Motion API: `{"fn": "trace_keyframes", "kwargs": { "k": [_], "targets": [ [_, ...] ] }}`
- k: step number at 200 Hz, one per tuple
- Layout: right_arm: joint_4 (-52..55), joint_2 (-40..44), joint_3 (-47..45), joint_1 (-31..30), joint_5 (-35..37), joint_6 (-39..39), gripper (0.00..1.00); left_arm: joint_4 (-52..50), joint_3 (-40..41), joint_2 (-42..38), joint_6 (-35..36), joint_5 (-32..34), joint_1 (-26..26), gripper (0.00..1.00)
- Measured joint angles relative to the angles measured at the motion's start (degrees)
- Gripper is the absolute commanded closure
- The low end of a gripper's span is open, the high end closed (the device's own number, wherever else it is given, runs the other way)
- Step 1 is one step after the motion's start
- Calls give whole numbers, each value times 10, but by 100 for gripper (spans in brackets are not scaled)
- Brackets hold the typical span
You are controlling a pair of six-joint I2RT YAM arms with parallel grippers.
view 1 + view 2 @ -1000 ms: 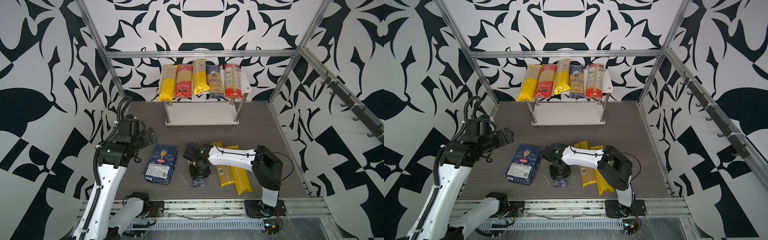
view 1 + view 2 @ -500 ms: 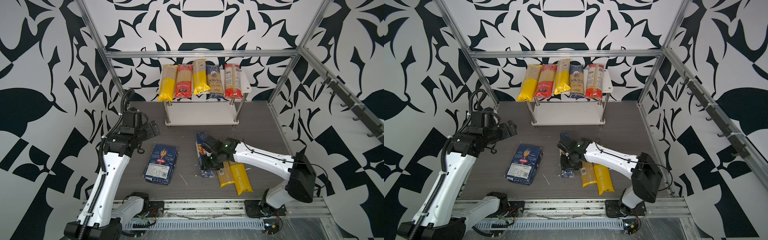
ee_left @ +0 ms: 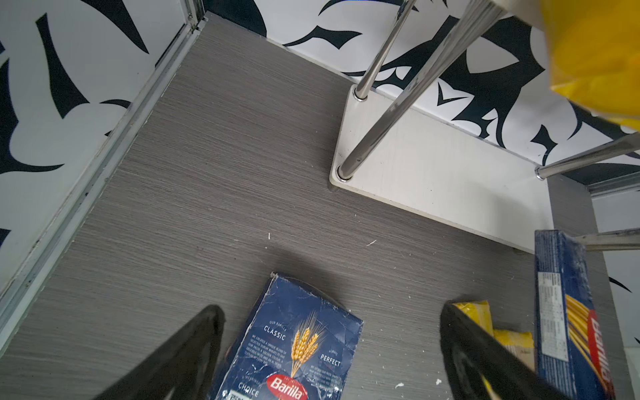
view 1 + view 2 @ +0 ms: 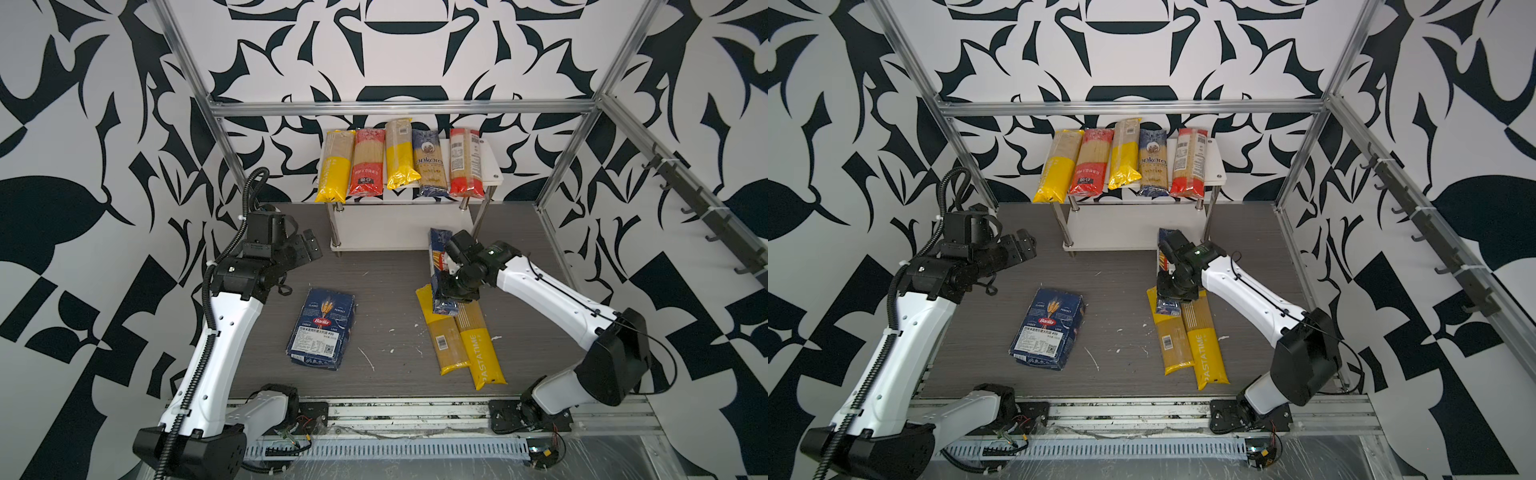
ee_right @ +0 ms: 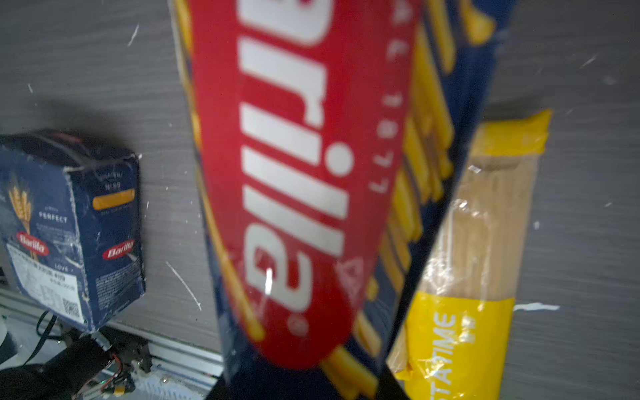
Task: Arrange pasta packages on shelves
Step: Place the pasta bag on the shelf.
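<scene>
The grey tabletop (image 4: 374, 270) carries everything. At the middle of its far edge stand the shelves (image 4: 490, 166). The top board (image 4: 1214, 166) holds five spaghetti bags (image 4: 399, 162) laid side by side, long axes running back to front, near ends overhanging the near rim — the bags are longer than the board is deep. A bare strip shows at that board's right end; the lower board (image 4: 386, 224) is bare.

Not yet shelved: the wide Barilla pack (image 4: 322, 328), flat, left of centre toward the near edge, and two yellow bags (image 4: 446, 345), flat and touching along their length, right of centre.

The slim Barilla box (image 4: 437, 249) appears lifted off the tabletop, steeply tilted, just before the rack's near right post. Its lower end is above the far ends of the yellow bags; contact with them cannot be told. The right gripper (image 4: 446, 286) pinches it across the narrow faces below mid-length — in my judgement a hold that leaves the long end free to be led onto a board.

The left gripper (image 4: 311, 247) hovers near the far left corner, jaws spread wide, holding nothing. The wide pack lies in its wrist view and is the likely next pick.
</scene>
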State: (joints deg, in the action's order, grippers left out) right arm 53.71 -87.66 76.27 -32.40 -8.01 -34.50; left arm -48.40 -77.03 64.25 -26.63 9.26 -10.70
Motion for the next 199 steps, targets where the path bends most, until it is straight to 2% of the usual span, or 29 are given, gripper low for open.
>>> {"fn": "trace_keyframes", "kwargs": {
  "k": [44,89,199],
  "targets": [
    [0,-62,62,49,25,86,81,9,-9,3,0,10,3,0],
    [-21,-134,99,80,40,141,81,11,-41,27,4,21,14,0],
    [-85,-249,189,133,47,167,82,24,-122,84,31,16,59,1]
  ]
}}
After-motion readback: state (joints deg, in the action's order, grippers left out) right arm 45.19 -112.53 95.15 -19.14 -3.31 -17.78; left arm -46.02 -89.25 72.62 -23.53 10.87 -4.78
